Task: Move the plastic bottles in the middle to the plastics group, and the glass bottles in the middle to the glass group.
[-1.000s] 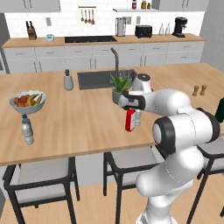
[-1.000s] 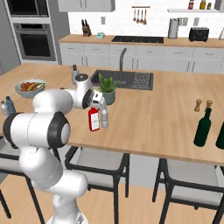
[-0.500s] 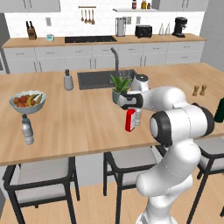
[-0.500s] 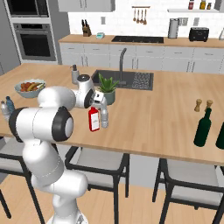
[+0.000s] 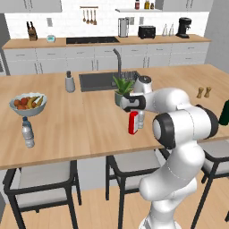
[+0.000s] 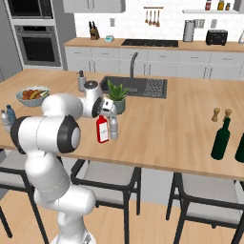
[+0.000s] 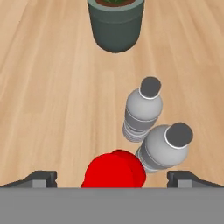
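Two pincer [image 7: 112, 177] fingertips stand released astride the red bottle [image 7: 114, 169]; descend centred, avoiding the near-right plastic bottle [image 7: 165, 146].

Arm bent forward, fingers [image 7: 43, 178] spread wide (pointing down)

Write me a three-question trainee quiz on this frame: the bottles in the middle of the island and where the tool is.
1. True or false: the tool has closed on the red bottle.
2. How many clear grey-capped bottles show beside the red bottle in the hand view? A) one B) two C) three
3. Fill in: the dark green bottle stands near the two small ______ shakers.

Key:
1. False: the tool is open, above the red bottle, fingertips wide to either side.
2. B
3. brown
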